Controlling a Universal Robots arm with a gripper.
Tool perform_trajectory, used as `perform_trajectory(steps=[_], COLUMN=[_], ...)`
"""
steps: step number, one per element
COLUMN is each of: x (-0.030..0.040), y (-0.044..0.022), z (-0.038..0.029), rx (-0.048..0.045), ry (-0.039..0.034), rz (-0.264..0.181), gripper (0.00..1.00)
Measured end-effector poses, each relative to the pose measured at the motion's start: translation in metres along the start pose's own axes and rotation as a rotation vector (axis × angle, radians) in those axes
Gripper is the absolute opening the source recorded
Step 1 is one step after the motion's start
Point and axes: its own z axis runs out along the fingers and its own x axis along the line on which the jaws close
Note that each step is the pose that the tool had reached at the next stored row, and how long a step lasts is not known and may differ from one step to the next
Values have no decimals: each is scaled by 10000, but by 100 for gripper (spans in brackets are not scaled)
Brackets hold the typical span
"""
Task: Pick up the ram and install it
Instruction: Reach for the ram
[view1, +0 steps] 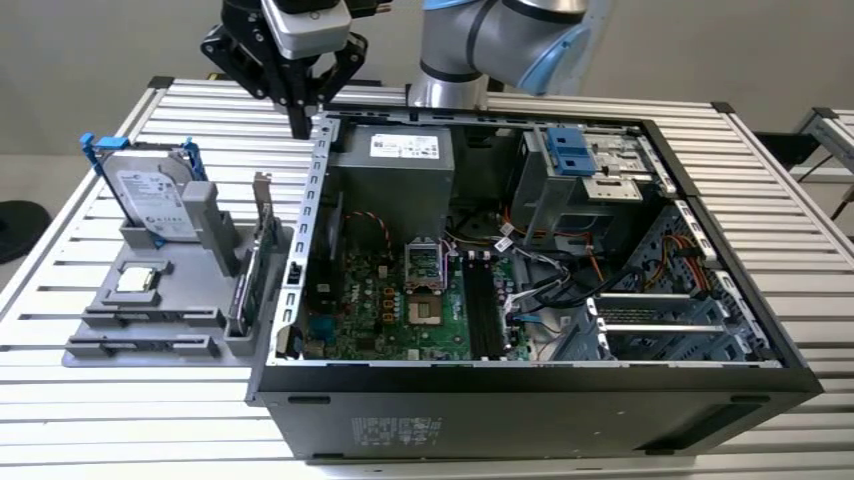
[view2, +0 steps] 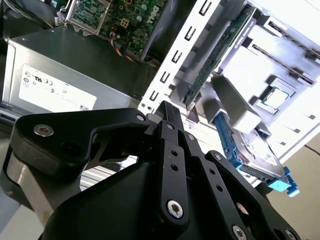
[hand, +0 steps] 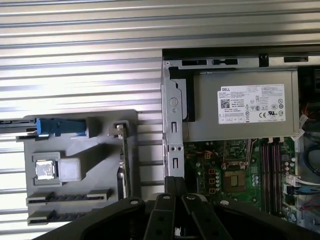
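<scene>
A: Your gripper (hand: 175, 181) shows in the first wrist view with its fingers pressed together and nothing between them, close to the metal wall of the computer case (hand: 172, 125).

B: In that same view, the ram (hand: 70, 196) looks to be the dark stick seated on edge in a long slot of the grey holder (hand: 100, 160), just beside the processor chip (hand: 45, 170). You can't be sure from here that the slot is filled.

A: In the second wrist view you look past the closed fingers at the hard drive (view2: 257, 155) in its blue frame and the upright card (view2: 215, 60). Neither is your target.

B: In the exterior view, take the case as the dial. Your gripper hangs at eleven o'clock. The holder rests on the slatted surface (view1: 107, 420) at nine, well apart from the gripper. On the holder, the ram lies at six o'clock from the chip.

A: Judge it light, stiff and thin, but fragile. Its chips and contact edge would mark easily.

B: You'd best pinch its two flat faces near mid-length, along the exposed long edge, squarely, so it neither twists nor slips.
</scene>
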Motion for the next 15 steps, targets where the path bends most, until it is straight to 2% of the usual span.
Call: perform_trajectory(steps=[15], x=[40], y=[-3], z=[-1], rx=[0], ry=[0], rz=[0], gripper=[0])
